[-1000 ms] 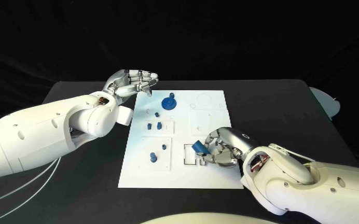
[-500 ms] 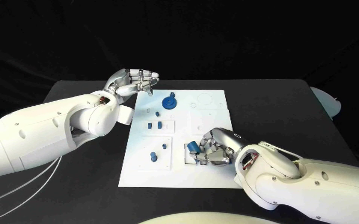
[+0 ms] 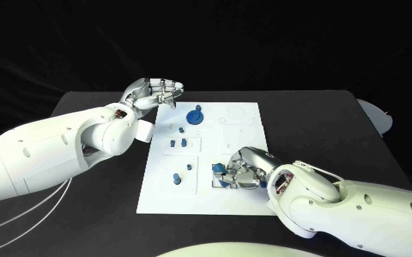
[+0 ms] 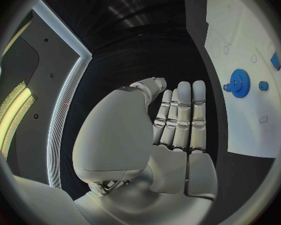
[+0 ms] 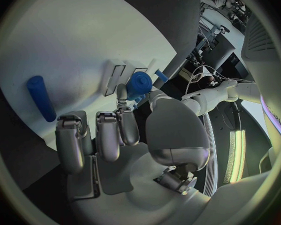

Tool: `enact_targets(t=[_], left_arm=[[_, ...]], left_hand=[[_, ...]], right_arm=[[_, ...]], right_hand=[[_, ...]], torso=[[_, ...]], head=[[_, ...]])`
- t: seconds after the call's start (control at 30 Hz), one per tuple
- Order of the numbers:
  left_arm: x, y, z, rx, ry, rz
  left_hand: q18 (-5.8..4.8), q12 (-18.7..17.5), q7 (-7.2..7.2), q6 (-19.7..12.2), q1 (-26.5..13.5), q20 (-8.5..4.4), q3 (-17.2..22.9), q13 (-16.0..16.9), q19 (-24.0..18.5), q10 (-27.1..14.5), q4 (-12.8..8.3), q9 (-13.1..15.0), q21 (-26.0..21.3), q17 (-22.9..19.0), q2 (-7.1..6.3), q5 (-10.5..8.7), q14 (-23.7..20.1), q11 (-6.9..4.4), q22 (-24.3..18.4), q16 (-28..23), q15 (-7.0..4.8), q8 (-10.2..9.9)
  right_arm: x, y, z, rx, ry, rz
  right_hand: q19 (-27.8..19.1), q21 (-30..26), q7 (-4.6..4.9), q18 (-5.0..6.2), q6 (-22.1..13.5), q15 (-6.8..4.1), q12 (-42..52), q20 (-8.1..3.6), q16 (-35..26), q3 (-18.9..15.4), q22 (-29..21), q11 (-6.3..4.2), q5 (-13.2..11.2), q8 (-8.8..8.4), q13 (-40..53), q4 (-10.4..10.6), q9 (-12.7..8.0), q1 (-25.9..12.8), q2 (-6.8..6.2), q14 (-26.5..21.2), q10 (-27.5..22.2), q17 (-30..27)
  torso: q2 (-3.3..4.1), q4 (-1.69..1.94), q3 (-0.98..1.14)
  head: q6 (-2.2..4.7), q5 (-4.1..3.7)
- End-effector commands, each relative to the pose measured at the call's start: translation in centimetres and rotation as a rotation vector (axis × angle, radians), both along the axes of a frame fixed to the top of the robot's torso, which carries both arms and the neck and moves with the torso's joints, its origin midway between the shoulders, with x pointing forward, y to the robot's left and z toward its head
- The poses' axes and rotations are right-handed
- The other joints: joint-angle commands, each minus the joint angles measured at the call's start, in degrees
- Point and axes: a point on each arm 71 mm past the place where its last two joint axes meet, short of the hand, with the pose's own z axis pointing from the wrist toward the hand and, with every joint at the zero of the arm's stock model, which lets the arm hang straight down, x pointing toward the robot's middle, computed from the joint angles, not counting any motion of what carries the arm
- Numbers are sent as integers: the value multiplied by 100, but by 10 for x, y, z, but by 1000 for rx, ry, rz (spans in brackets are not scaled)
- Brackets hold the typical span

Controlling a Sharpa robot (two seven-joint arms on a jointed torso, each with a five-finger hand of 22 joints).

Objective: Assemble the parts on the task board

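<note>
A small blue part (image 3: 219, 168) is pinched by the right robot hand (image 3: 244, 170) over a slot at the near side of the white board (image 3: 244, 205) on the desk (image 3: 94, 221). The part is judged light, hard and smooth, so it could slip or tip; it is best held by its sides. Just beside it a blue peg (image 3: 176, 179) stands up and could be bumped. Farther back more small blue pieces (image 3: 177, 143) are seen, then a blue gear (image 3: 196, 118). At the far corner the left robot hand (image 3: 155, 94) is held up with fingers curled in, holding nothing.

Black table (image 3: 326, 126), white task board (image 3: 244, 114) flat at its middle.
</note>
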Motion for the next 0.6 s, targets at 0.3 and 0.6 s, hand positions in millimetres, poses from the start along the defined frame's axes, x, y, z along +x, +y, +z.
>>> enact_targets(t=[0.3, 0.6], left_arm=[[-1, -2, 1, -11, -1, -16], [-1, -1, 1, -10, -1, -14]], left_hand=[[80, 48, 12, -13, -30, 12, 40, -11, -51, -49, -19, -10, -4, -18, 2, 13, -44, 3, 12, -9, 1, 41], [80, 48, 12, -13, -30, 12, 40, -11, -51, -49, -19, -10, -4, -18, 2, 13, -44, 3, 12, -9, 1, 41]], right_arm=[[-1, 5, -1, -17, -20, 22], [-4, 7, 4, 3, -51, 37]], right_hand=[[615, 25, 47, -81, -106, -30, -91, -39, 10, -899, 1509, -26, -940, 150, 470, 7, 25, -449, 27, 418, -30, 509], [615, 25, 48, -81, -129, -27, -87, -35, 16, -1181, 1509, -24, -896, 195, 489, 6, 28, -509, 127, 421, -19, 524]], torso=[[-1, 4, -3], [-2, 1, 0]], head=[[8, -17], [14, -6]])
